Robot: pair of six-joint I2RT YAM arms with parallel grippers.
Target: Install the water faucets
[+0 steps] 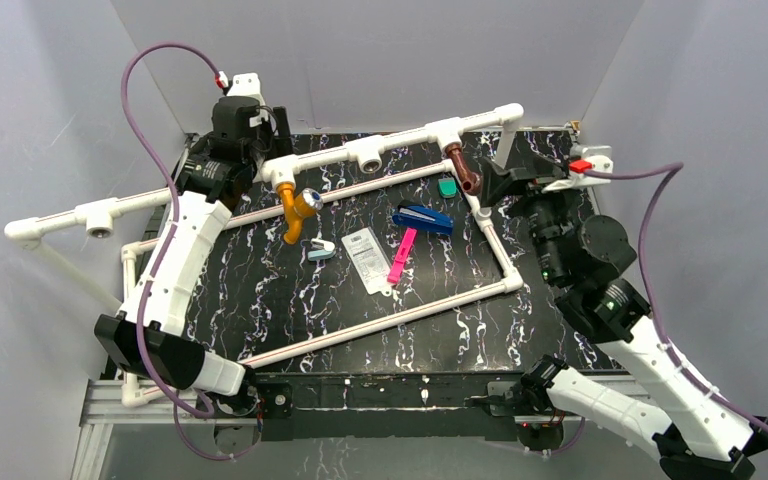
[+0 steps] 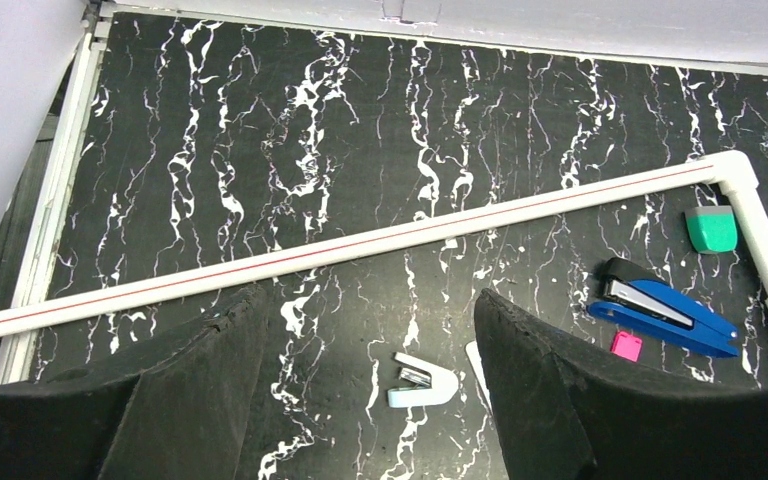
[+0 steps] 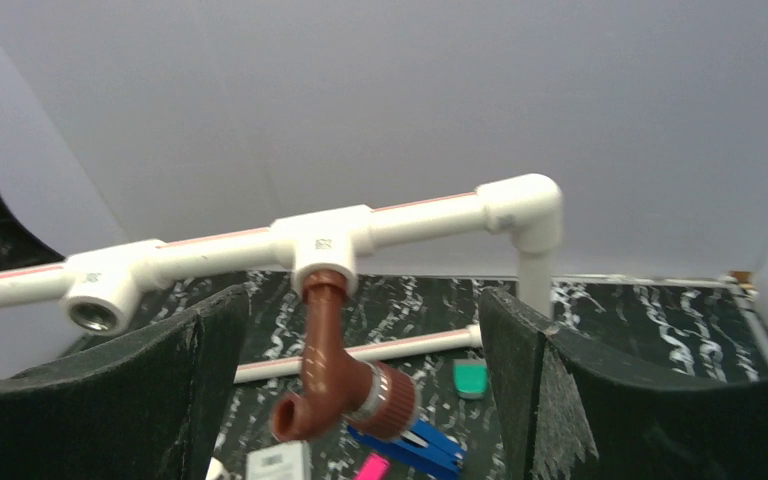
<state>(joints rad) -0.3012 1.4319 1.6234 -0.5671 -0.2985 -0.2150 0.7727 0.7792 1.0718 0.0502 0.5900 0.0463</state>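
Observation:
The orange faucet [image 1: 298, 210] with a silvery knob hangs from a white tee on the raised pipe, at the back left. The dark brown faucet [image 1: 461, 168] hangs from the tee [image 3: 322, 245] further right. My right gripper [image 1: 497, 182] is open. In the right wrist view the brown faucet [image 3: 335, 375] sits between the fingers [image 3: 110, 400] without touching them. My left gripper [image 1: 276, 125] is open and empty, high at the back left behind the orange faucet, and its wrist view [image 2: 370, 390] looks down on the table. A middle tee [image 1: 368, 153] has an empty socket.
On the black marbled table lie a blue stapler [image 1: 423, 219], a pink tool [image 1: 401, 256], a white packet [image 1: 367, 258], a green eraser [image 1: 447, 187] and a pale staple remover [image 2: 422, 380]. A low white pipe frame [image 1: 390, 318] surrounds them.

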